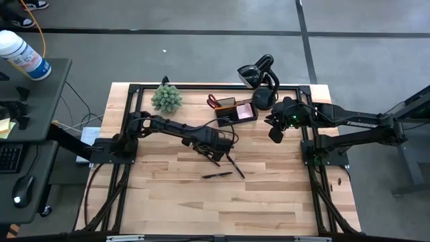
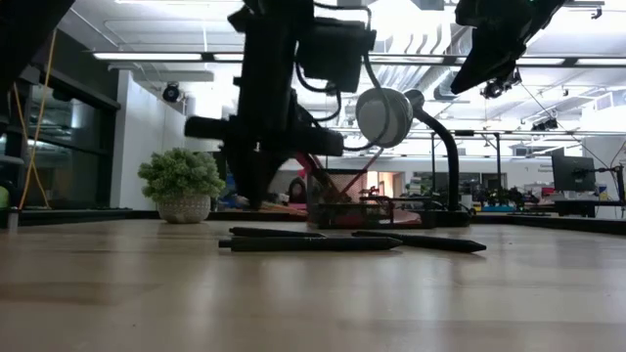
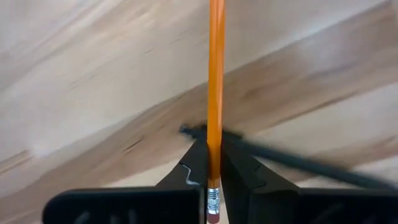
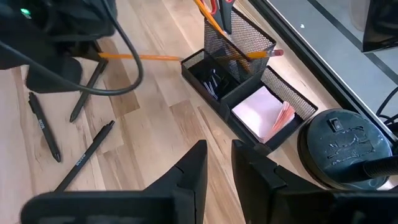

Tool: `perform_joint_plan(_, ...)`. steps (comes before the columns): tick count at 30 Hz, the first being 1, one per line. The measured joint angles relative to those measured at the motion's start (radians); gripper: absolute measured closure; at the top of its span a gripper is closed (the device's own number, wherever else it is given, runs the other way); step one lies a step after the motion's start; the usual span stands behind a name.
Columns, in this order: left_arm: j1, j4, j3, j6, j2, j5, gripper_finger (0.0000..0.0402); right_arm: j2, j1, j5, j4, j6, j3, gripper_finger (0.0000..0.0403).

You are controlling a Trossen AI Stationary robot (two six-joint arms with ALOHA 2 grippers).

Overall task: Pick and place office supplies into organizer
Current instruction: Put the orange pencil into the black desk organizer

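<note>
Pencil in hand: an orange pencil (image 3: 215,93) sits clamped between the left gripper's (image 3: 214,163) fingers, eraser end toward the wrist, shaft running straight out ahead over the wood. Judged reason: a grip near the eraser leaves the long end free to drop into a tall compartment.
Left jaws: pressed in against the pencil's sides, pinching it; nothing else is seen between them.
Left gripper position: over the middle of the table (image 1: 168,195), just short of the organizer (image 1: 236,109), as the high view shows.
Pens on table: three dark pens (image 4: 84,156) lie loose on the wood near the left gripper, one passing under the held pencil in the left wrist view. Judged not yet dealt with.
Organizer: black mesh desk tidy at the far middle of the table. Its tall cup holds red-handled scissors (image 4: 216,5) and another pencil leaning out; a low tray holds small dark clips; the next tray holds a pink and white note pad (image 4: 264,115).
Judged stage: partly filled; the held pencil and the pens remain outside.
Right gripper (image 4: 217,163): hangs raised beside the organizer on its right side, looking down on it. Judged to be waiting.
Right jaws: slightly parted, a narrow gap between the fingers, with nothing held or touched.
Surroundings: a black curved-neck lamp (image 1: 261,77) just right of the organizer; a spiky green plant (image 1: 166,98) at the far left of the table.
</note>
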State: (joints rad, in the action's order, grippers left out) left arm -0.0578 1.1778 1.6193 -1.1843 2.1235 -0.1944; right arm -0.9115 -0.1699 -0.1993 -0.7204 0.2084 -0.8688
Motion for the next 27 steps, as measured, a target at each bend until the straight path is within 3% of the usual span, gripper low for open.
perform_joint_plan(10, 0.073, 0.211, 0.092, 0.031, -0.013, -0.06, 0.0398, 0.0, 0.0, 0.0, 0.0, 0.0, 0.0, 0.0336)
perform_joint_plan(16, 0.099, 0.388, 0.219, 0.078, -0.023, -0.166, 0.04, 0.0, 0.0, 0.0, 0.0, 0.0, 0.0, 0.0336)
perform_joint_plan(20, 0.086, 0.396, 0.306, 0.225, -0.023, -0.293, 0.04, 0.0, 0.0, 0.001, 0.0, -0.006, 0.0, 0.0336)
perform_joint_plan(27, -0.004, 0.393, 0.394, 0.51, -0.023, -0.35, 0.0401, 0.0, 0.0, 0.008, 0.0, -0.004, 0.0, 0.0336)
